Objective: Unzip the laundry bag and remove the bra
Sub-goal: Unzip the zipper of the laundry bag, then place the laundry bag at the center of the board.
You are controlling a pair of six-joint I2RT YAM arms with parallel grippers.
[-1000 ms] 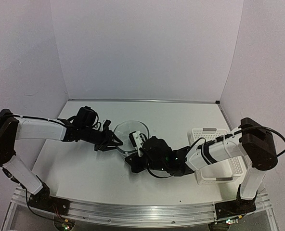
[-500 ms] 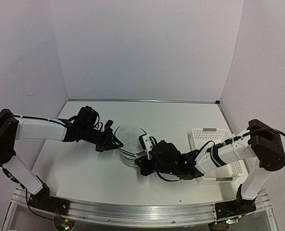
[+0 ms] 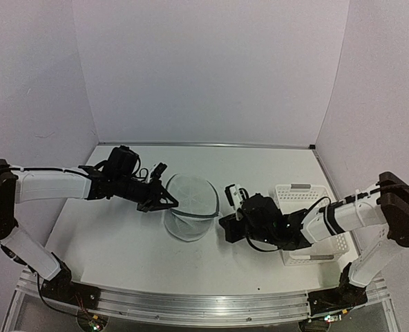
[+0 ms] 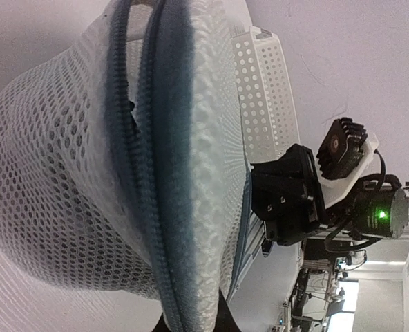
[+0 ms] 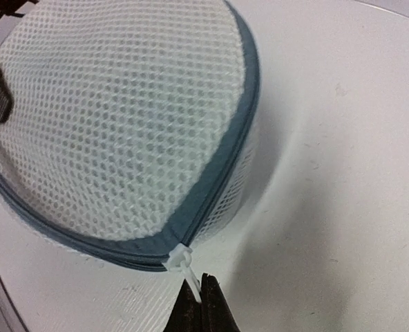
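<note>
The laundry bag (image 3: 191, 207) is a white mesh cylinder with a grey-blue zipper band, standing mid-table between the two arms. My left gripper (image 3: 173, 203) is shut on the bag's left rim. In the left wrist view that rim (image 4: 164, 207) runs down between the dark fingertips (image 4: 226, 322). My right gripper (image 3: 223, 218) sits at the bag's right side. It (image 5: 201, 304) is shut on the white zipper pull (image 5: 182, 260) at the end of the zipper (image 5: 222, 169). The mesh (image 5: 115, 104) looks pale all over, and the bra does not show.
A white perforated plastic basket (image 3: 308, 225) stands to the right under the right forearm, and shows behind the bag in the left wrist view (image 4: 260, 90). White walls close in the table on three sides. The metal rail (image 3: 191, 304) runs along the near edge.
My right gripper has travelled from the bag's front round to its right side with the zipper pull. My left gripper has closed on the rim, and the bag has shifted slightly.
</note>
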